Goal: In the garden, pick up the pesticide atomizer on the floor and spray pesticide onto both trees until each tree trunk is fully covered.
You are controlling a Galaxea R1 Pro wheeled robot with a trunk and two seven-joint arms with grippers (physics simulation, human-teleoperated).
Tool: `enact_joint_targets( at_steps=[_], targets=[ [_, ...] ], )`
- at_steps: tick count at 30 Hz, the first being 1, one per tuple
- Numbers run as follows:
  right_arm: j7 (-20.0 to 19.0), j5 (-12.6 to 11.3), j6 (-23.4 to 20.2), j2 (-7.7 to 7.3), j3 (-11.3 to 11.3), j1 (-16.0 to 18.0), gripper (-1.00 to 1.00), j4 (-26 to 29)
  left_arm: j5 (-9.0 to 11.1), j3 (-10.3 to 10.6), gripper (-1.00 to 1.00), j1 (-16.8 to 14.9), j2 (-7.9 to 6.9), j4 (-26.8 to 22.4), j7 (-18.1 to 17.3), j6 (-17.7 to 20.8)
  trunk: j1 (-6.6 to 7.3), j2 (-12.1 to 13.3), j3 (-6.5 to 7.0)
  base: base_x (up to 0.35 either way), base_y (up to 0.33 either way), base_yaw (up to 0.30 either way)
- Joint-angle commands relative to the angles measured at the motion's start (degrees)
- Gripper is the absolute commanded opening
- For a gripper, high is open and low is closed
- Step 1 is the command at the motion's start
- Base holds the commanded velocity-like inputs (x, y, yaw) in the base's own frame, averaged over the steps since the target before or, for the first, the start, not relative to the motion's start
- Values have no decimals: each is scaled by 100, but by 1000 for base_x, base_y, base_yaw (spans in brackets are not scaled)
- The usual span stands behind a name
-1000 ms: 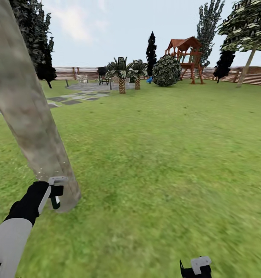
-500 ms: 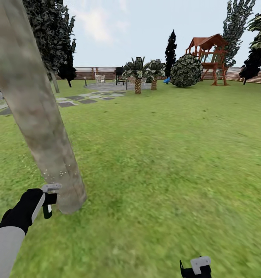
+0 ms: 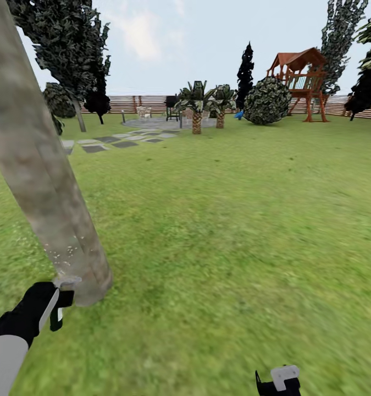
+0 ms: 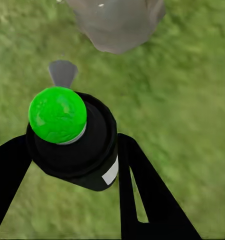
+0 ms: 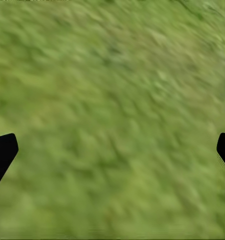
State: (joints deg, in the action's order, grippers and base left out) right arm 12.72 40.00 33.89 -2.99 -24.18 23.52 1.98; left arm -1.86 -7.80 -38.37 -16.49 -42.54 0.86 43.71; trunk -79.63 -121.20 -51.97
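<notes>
A thick mottled beige-grey tree trunk (image 3: pixel 42 181) leans across the left of the head view, with fine white speckles of pesticide (image 3: pixel 65 252) low on its bark. My left gripper (image 3: pixel 57 309) hangs just beside the trunk's base, shut on the pesticide atomizer (image 4: pixel 77 145). The atomizer is a near-black bottle with a white label, and its top shows bright green. In the left wrist view the trunk's foot (image 4: pixel 117 25) stands on grass just beyond the bottle. My right gripper (image 3: pixel 277 382) stays low over the grass, open and empty, with its fingertips (image 5: pixel 2 152) wide apart.
Green lawn spreads all around. Far off are flat grey stepping stones (image 3: pixel 111 140), a grey paved patch (image 3: pixel 152 122), two small palms (image 3: pixel 197 104), a round bush (image 3: pixel 267 100), a wooden playset (image 3: pixel 298 77) and a slatted fence (image 3: pixel 130 103). Another pale-trunked tree (image 3: pixel 78 114) stands back left.
The whole head view has swung, so the far garden has shifted right. My left gripper with the atomizer has sunk lower beside the trunk's base. White speckles sit a little lower on the bark.
</notes>
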Motion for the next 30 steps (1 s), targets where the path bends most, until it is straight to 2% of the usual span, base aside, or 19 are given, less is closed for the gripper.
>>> enact_joint_targets(
  at_steps=[1, 3, 7, 12, 16, 18, 25, 30],
  targets=[
    [38, 61, 13, -2, -29, 4, 100, -7, 25, -14, -100, 23, -25, 43, 218, 15, 1, -2, -5, 17, -273, 246],
    [45, 61, 13, -8, -33, 4, 100, -6, 61, -20, -100, 37, -36, 72, 385, 13, 1, -2, -5, 82, -273, 267],
    [47, 61, 13, -9, -34, 4, 100, -4, 108, -49, -100, 40, 13, 71, 414, -8, 1, -2, -5, 145, -261, 275],
    [47, 61, 13, -9, -34, 4, 100, -4, 261, -52, -100, 40, 38, 65, 416, -32, 1, -2, -5, 211, -220, 276],
    [47, 61, 13, -9, -28, 4, 100, -6, 499, -50, -100, 40, 26, 75, 415, -191, 1, -2, -5, 232, -202, 156],
    [47, 61, 15, -9, -26, 4, 100, -12, 515, -31, -100, 40, 29, 78, 425, -319, 1, -2, -5, 238, -196, 13],
    [47, 61, 20, -10, -34, 4, 100, -5, 503, -18, -100, 48, -5, 204, 497, -363, 1, -2, -5, 228, -200, 1],
    [47, 53, 21, -9, -34, 4, 100, -4, 481, -11, -100, 49, -12, 296, 503, -372, 1, -2, -5, 83, -256, 210]
  ],
)
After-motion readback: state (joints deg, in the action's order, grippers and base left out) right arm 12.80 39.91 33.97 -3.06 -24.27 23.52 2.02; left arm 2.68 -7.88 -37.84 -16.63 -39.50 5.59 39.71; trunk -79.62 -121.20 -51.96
